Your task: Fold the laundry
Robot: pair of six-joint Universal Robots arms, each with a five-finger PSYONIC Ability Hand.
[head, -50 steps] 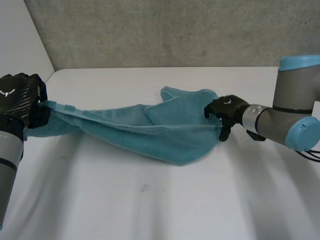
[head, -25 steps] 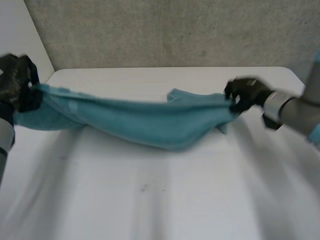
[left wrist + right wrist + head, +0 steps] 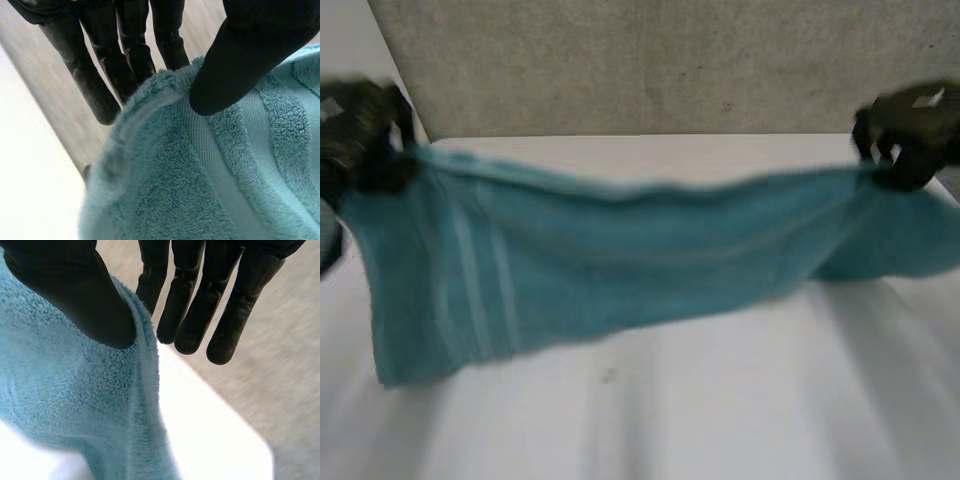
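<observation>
In the head view we hold the teal towel (image 3: 620, 260) stretched above the white worktop (image 3: 720, 420), with the left hand (image 3: 360, 140) and right hand (image 3: 910, 130) on its top edge. In the left wrist view, our thumb pinches the hem against the fingers. The right wrist view shows a like pinch.

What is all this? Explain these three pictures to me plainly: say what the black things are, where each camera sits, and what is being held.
This is a two-armed robot at a white table. The black things are its hands. The wide picture comes from a camera behind the arms, looking down. There the left hand and the right hand each pinch one end of the top edge of a blue towel, which is stretched between them and hangs towards the table. The two close pictures come from cameras on the wrists, looking along each palm. In each, the thumb presses the towel's edge against the fingers.
</observation>
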